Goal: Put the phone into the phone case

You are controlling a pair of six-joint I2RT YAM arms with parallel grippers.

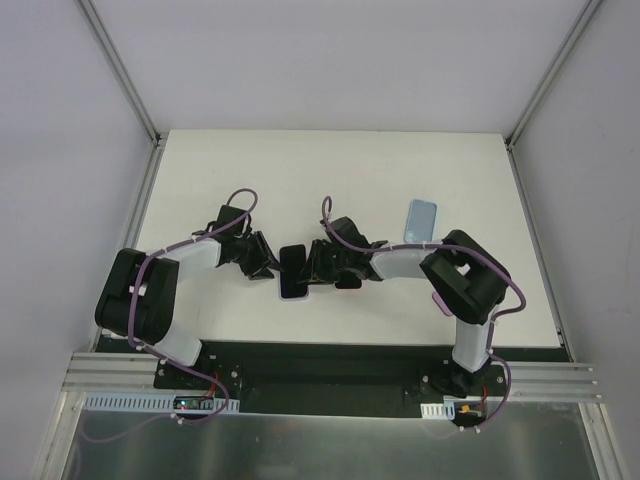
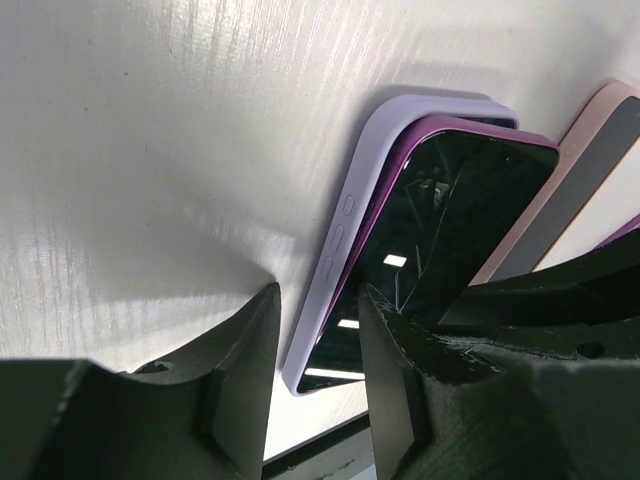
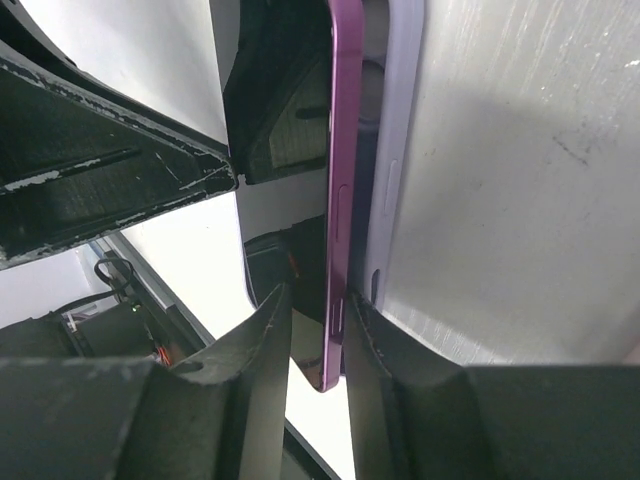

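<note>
- The purple phone point(image 1: 293, 270) lies near the middle of the white table point(image 1: 300, 170), between the two arms' tips.
- Up close, the phone sits inside a lavender case point(image 2: 345, 215), screen up. Along one long side its purple edge stands a little clear of the case wall instead of flush with it.
- The left gripper point(image 2: 320, 300) is down at a corner of the case with its jaws parted. That corner lies in the gap, and a strip of table shows between one finger and the case.
- The right gripper point(image 3: 318, 300) comes in from the other side, jaws parted too. The phone's purple edge runs between them, and I see no firm clamp on it.
- A pinkish flat thing point(image 2: 590, 140) lies just beside the case.
- A light blue case-shaped slab point(image 1: 422, 218) lies well apart, to the right.
</note>
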